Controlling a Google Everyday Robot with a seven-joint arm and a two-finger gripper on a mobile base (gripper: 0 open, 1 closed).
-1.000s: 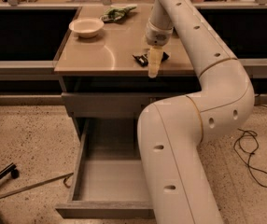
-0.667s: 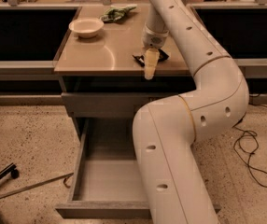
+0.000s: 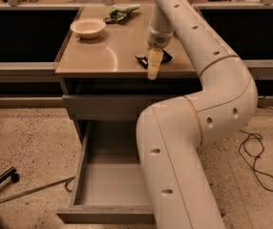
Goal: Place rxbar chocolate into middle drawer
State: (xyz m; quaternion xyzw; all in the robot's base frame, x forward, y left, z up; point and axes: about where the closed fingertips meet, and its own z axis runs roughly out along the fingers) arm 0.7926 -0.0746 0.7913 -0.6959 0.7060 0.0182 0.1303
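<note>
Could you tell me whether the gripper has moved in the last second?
Yes. The gripper, over the countertop near its front edge, has shifted slightly left, toward the white bowl.

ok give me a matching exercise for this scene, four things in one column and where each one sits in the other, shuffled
Things:
1. bowl
2. green bag
3. rxbar
4. middle drawer

Places:
a. pulled open, below the tabletop
b. tabletop, back left
c. tabletop, near the front edge, at the end effector
d. tabletop, back edge, right of the bowl

Pairs: 1-b, 2-d, 3-c, 4-a
</note>
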